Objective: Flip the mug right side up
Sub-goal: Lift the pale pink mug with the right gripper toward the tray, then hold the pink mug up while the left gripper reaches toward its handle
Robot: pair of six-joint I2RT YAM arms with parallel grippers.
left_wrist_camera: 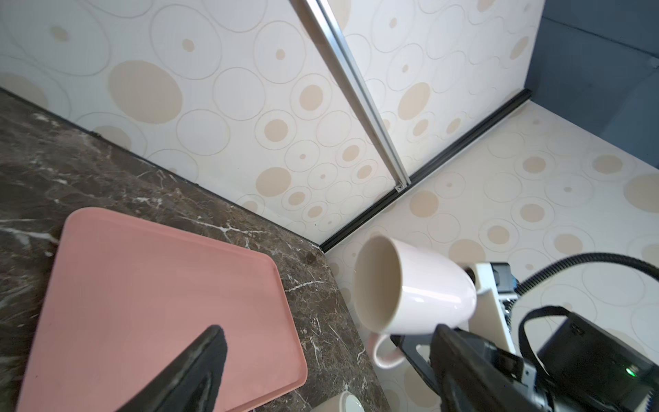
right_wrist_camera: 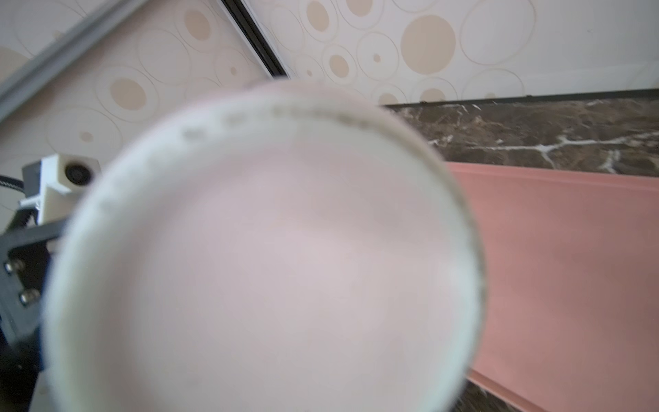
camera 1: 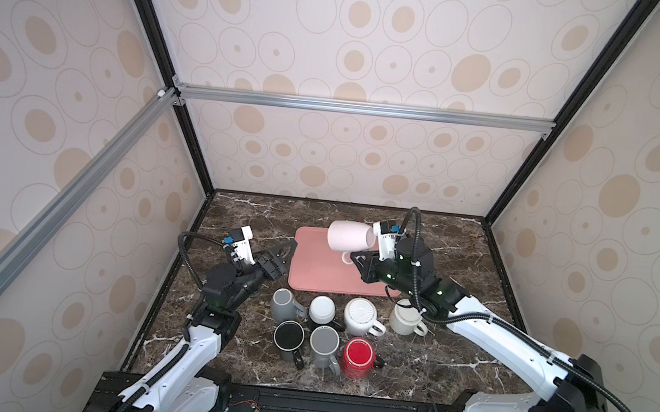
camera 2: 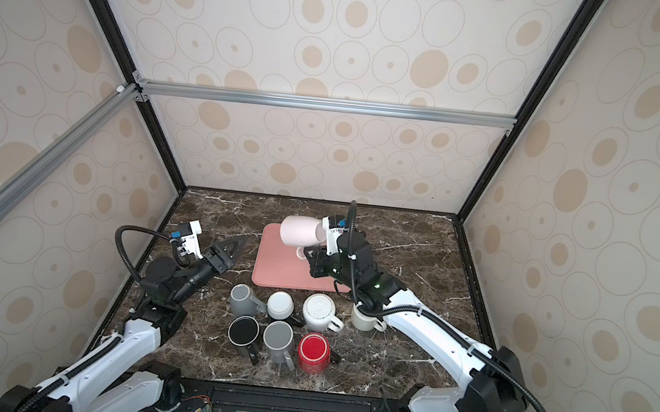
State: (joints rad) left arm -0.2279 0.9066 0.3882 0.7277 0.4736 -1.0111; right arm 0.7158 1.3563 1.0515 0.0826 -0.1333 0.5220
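Leverage comes from the handle, which your right claw clenches, holding the pale pink ceramic mug sideways above the twelve o'clock edge of the salmon rectangular tray; your left claw hangs released at its nine.

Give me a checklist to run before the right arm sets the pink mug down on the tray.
1. Hold: right gripper jaws shut on the handle of the pink mug: ok.
2. Mug upright: on its side in the air, mouth toward the left arm: not ok.
3. Landing spot: tray bare beneath the mug: ok.
4. Left gripper: open, by the tray's left edge, apart from the mug: ok.
5. Right forearm's clearance over the cream mug: cannot tell.
6. Grip firmness: cannot tell.
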